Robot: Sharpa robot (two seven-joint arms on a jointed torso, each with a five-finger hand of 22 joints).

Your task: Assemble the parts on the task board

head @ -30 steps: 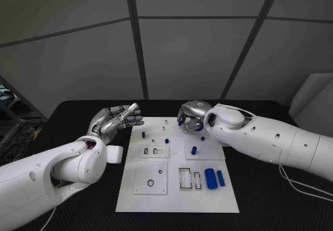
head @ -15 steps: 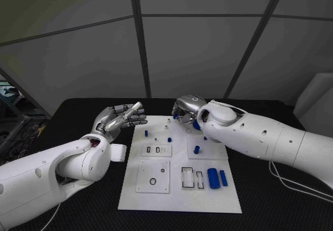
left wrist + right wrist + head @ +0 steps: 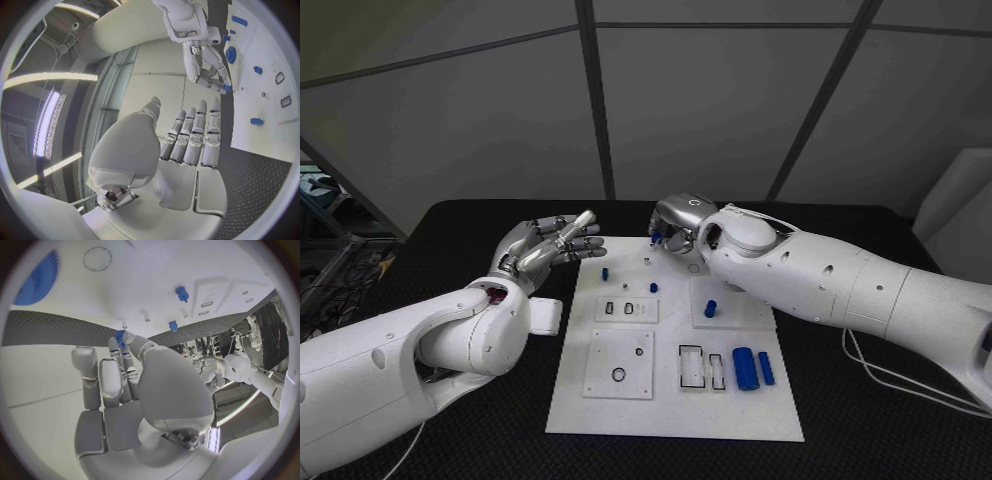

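Note:
The white task board [image 3: 671,405] lies in the middle of the black table. My right hand [image 3: 678,224] hovers over the board's far edge, its fingers curled down. It pinches a small blue part [image 3: 119,334] at its fingertips, also visible as the small blue part [image 3: 226,88] in the left wrist view. My left hand [image 3: 554,244] is raised beside the board's far left corner, open with fingers stretched out and holding nothing. Two blue cylinders [image 3: 751,368] lie at the board's near right. A blue peg [image 3: 708,307] stands mid-right, and small blue pegs [image 3: 607,272] stand further back.
A blue gear [image 3: 37,277] lies on the board close to my right hand. My right forearm [image 3: 848,280] crosses above the board's far right corner. Rectangular slots [image 3: 688,367] and a ring recess [image 3: 617,377] sit in the board's near panels. Black table surrounds the board.
My right hand has moved left along the board's far edge, away from the far right panel, still pinching the blue part. The camera shifted a little. My left hand stays raised.

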